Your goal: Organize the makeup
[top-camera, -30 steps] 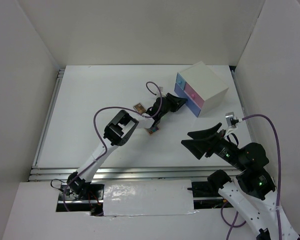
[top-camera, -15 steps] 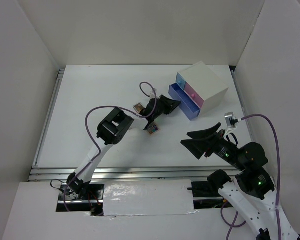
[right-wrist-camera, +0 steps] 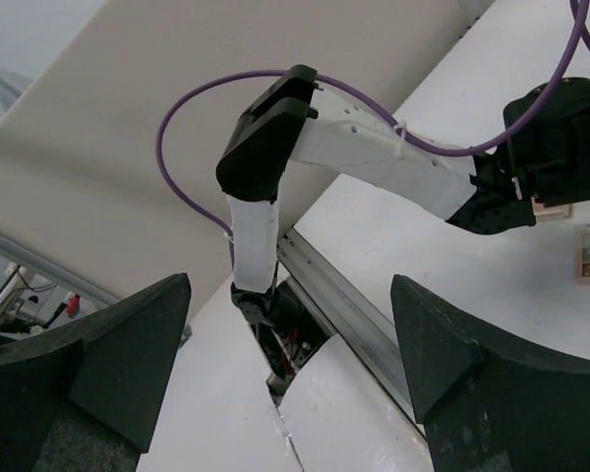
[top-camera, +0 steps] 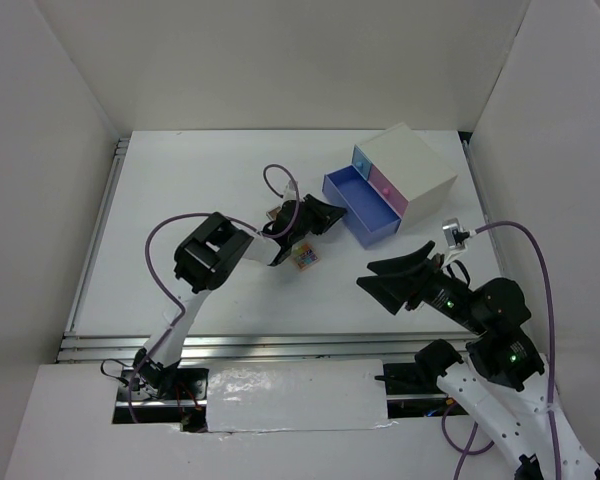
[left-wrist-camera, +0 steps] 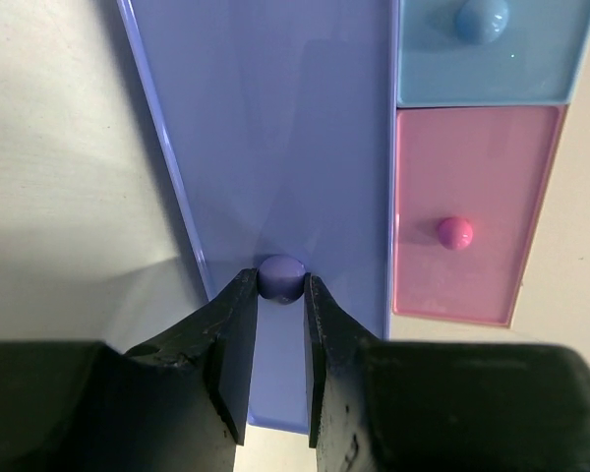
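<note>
Left fingers point(left-wrist-camera: 231, 344) close together, right fingers point(right-wrist-camera: 108, 354) spread.

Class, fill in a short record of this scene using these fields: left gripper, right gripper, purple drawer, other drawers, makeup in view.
left gripper: shut on the knob of the purple drawer
right gripper: open, holding nothing
purple drawer: pulled out of the white box, visible inside bare
other drawers: pink drawer and blue drawer both closed
makeup in view: multicoloured palette lying on the table, outside the box
</note>
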You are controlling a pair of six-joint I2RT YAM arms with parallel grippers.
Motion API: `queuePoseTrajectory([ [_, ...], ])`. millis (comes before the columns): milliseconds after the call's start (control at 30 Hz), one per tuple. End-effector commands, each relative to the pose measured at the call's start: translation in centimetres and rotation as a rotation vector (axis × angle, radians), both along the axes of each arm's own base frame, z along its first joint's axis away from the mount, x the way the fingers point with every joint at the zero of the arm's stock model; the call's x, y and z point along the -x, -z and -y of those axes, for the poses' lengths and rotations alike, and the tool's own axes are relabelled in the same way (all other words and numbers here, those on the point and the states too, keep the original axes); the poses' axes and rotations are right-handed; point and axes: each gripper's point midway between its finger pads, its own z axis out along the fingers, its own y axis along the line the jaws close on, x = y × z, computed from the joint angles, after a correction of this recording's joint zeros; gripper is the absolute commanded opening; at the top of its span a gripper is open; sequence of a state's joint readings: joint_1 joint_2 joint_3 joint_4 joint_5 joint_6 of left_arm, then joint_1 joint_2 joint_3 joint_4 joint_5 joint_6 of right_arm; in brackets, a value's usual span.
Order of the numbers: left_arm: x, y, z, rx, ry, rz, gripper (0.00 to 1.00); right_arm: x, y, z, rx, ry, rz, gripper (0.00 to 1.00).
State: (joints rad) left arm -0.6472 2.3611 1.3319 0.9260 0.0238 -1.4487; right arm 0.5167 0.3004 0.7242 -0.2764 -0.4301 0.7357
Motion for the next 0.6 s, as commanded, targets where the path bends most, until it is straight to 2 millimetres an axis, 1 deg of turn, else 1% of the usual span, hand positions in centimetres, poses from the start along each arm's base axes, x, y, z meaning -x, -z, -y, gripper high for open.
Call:
queuePoseTrajectory([
  [0, -0.7, -5.0, -0.8, 0.033, -0.025, 0.12, 0.19, -0.2, -0.7, -0.4, -0.02, -0.016, 0.025, 0.9],
  [33, -0.5, -5.1, -0.8, 0.035, -0.023, 0.12, 0.19, -0.3, -0.7, -0.4, -0.021, -0.015, 0.024, 0.9],
  [67, -0.3, -4.5, -1.0, 0.029, -0.023, 0.11, 0.19, -0.3, -0.6, -0.4, -0.02, -0.015, 0.02, 0.9],
  [100, -0.2, -4.8, -1.2, 0.036, -0.028, 0.112, 0.2, -0.4, -0.7, -0.5, -0.022, -0.015, 0.02, 0.9],
  [133, -0.5, -4.6, -1.6, 0.032, -0.054, 0.11, 0.21, -0.4, -0.6, -0.5, -0.022, -0.017, 0.017, 0.9],
  [167, -0.3, -4.3, -1.7, 0.031, -0.053, 0.105, 0.23, -0.5, -0.6, -0.6, -0.023, -0.019, 0.011, 0.9],
  [233, -0.1, -4.2, -1.8, 0.037, -0.054, 0.098, 0.23, -0.7, -0.4, -0.8, -0.022, -0.021, 0.002, 0.9],
  [267, 0.0, -3.7, -2.1, 0.033, -0.06, 0.092, 0.24, -0.7, -0.3, -0.8, -0.022, -0.023, 0.0, 0.9],
  [300, 0.1, -4.1, -2.2, 0.044, -0.061, 0.098, 0.25, -0.8, -0.2, -0.9, -0.022, -0.025, -0.004, 0.9],
  [367, 0.3, -3.9, -2.3, 0.04, -0.059, 0.094, 0.28, -0.9, -0.1, -1.0, -0.025, -0.029, -0.013, 0.9],
  [400, 0.4, -4.0, -2.3, 0.038, -0.056, 0.099, 0.28, -0.9, -0.1, -1.1, -0.026, -0.031, -0.013, 0.9],
  [467, 0.6, -4.1, -2.4, 0.034, -0.054, 0.102, 0.41, -1.0, 0.1, -1.2, -0.024, -0.034, -0.016, 0.9],
  [500, 0.7, -4.4, -2.4, 0.033, -0.05, 0.109, 0.5, -1.0, 0.1, -1.2, -0.023, -0.037, -0.016, 0.9],
  [533, 0.8, -4.4, -2.5, 0.028, -0.049, 0.108, 0.66, -1.2, 0.0, -1.2, -0.02, -0.031, -0.013, 0.9],
  [567, 1.0, -5.1, -2.5, 0.027, -0.047, 0.124, 0.72, -1.3, 0.2, -1.2, -0.013, -0.027, -0.015, 0.9],
])
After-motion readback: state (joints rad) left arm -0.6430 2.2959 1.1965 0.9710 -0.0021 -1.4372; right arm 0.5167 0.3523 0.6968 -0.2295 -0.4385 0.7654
